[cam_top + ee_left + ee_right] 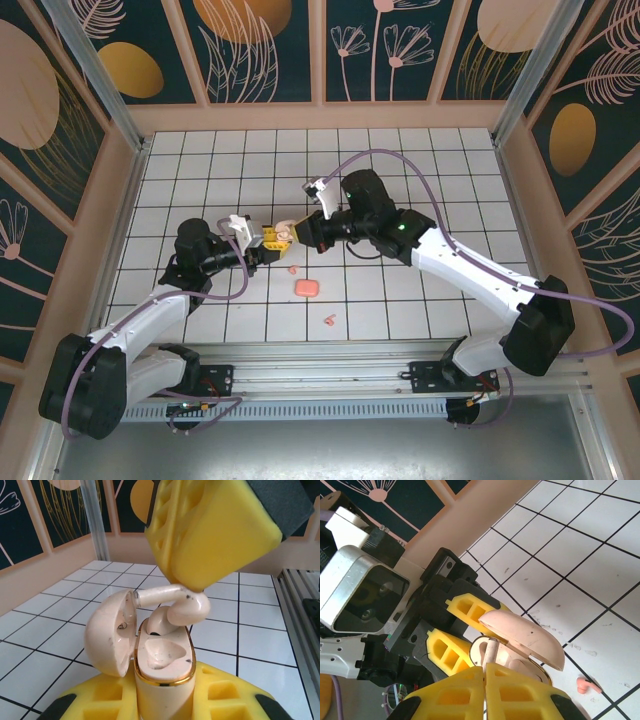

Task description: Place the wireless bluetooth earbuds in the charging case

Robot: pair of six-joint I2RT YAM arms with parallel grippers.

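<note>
From above, the left gripper (262,241) was clamped on the open cream charging case (283,235) at mid-table, facing the right gripper (302,232).

In the left wrist view, the right gripper's closed tips were at the head end of a cream earbud (175,607). The head was at one socket and did not seem seated yet.

In the right wrist view, a pink earbud (586,685) lay on the tiles close by.

The insertion step seemed to be in hand. The next move probably called for a gentle push down, then release.

Far tiles (300,150) lie open; pink case (307,288) (pink buds (329,321) beside) obstructs near centre.
</note>
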